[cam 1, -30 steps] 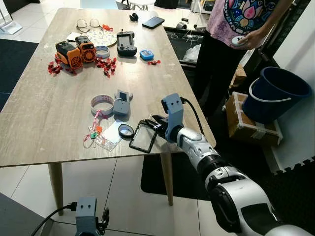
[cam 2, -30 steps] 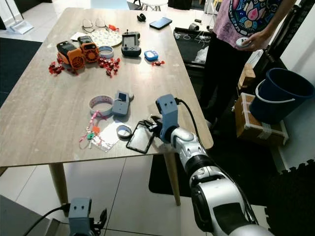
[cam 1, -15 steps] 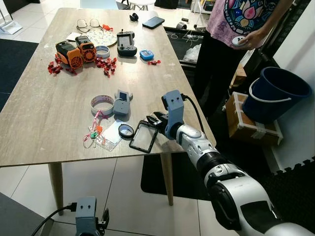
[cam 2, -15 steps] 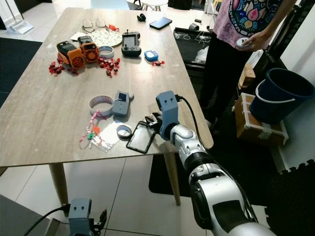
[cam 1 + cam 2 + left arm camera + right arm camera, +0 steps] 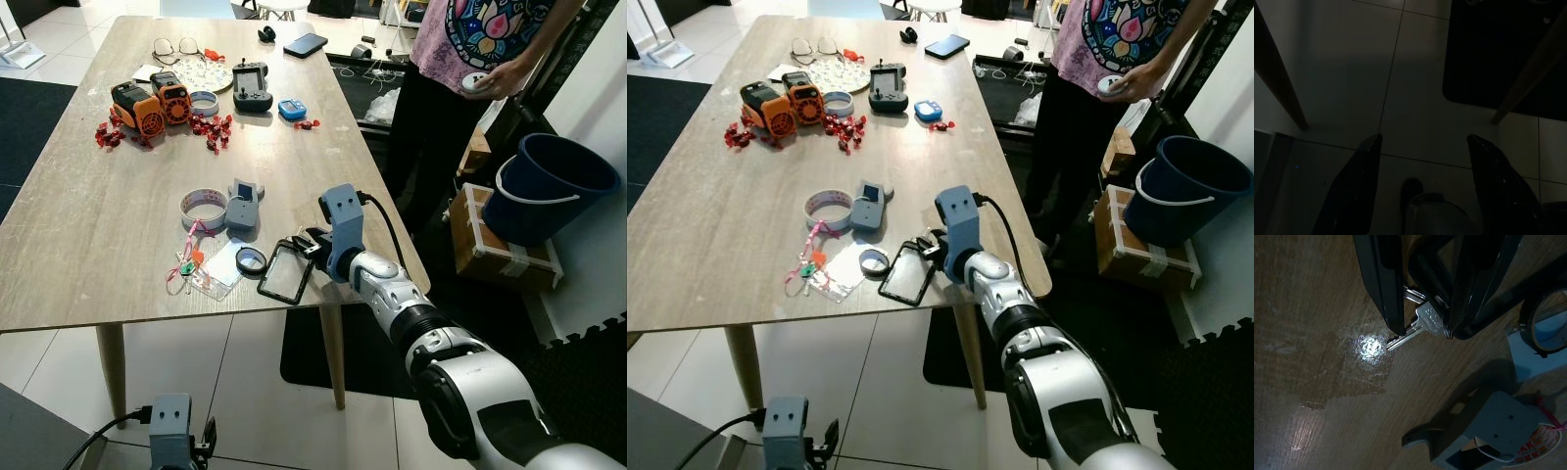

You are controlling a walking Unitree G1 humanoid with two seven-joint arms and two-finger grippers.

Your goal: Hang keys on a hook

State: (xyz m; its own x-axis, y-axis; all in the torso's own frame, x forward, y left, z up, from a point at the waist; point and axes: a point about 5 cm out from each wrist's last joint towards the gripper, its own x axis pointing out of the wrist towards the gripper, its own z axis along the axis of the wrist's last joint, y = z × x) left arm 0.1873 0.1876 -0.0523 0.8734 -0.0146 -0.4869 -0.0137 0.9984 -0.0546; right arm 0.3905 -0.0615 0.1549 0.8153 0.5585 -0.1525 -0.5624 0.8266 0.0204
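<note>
In the eye views, you had the right gripper (image 5: 309,241) at the near right edge of the table (image 5: 88,245), beside the black-framed card holder (image 5: 286,273). The grey hook stand (image 5: 241,206) stood further left and not far from it, beside the tape roll (image 5: 203,208); nothing hung on it, so the hanging was all ahead of you. Against the frames before, the wrist had barely moved and the card holder had not moved.

In the right wrist view, the fingers (image 5: 1385,279) were nearly closed around the silver keys (image 5: 1422,323), which lay on the wood.

In the left wrist view, the left gripper (image 5: 1422,186) hung idle in front of the table, jaws wide apart, empty.
</note>
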